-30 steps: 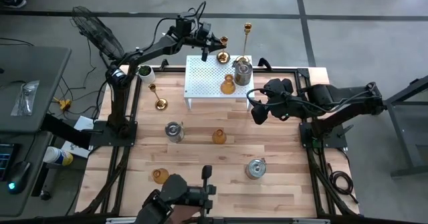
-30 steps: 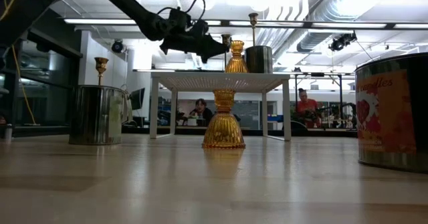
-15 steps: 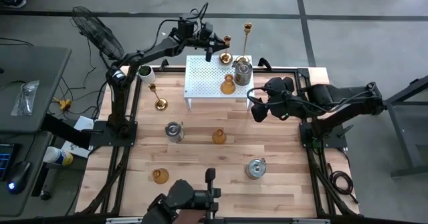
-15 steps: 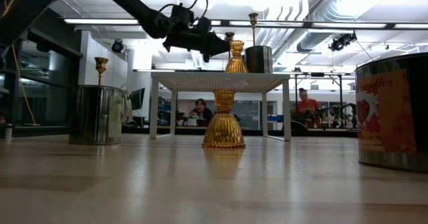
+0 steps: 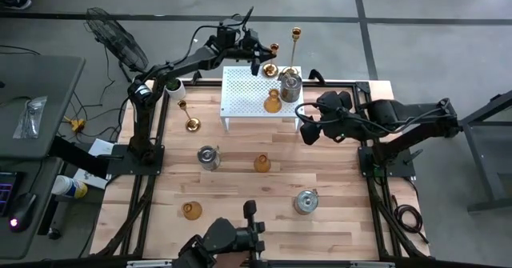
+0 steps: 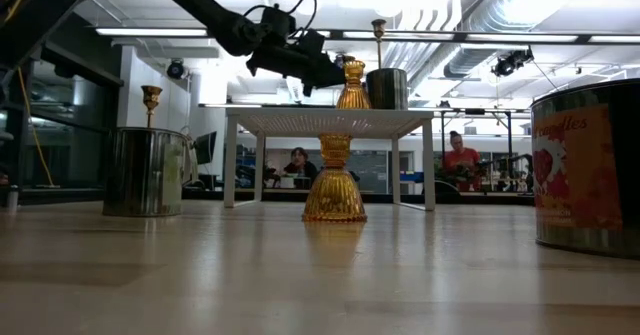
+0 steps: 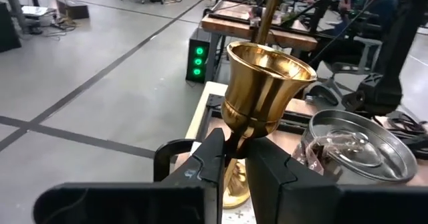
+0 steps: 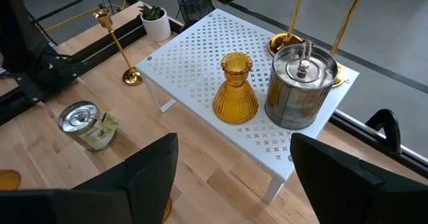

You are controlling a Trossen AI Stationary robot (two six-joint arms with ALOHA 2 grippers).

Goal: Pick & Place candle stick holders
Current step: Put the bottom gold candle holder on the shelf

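wooden table (image 5: 240,188) | left pincer (image 7: 232,158) clamps brass candlestick (image 7: 264,90) — tin label reads "candles"

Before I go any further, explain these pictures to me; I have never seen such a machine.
Two dark robot arms work at a wooden table. One picture looks straight down, one looks level across the tabletop, and one comes from each arm's wrist. The left pincer is shut on the stem of a brass candlestick at the far edge of a white rack. An amber glass holder and a silver tin stand on that rack. More brass, silver and amber holders stand about the table. The right pincer waits open beside the rack, holding nothing.
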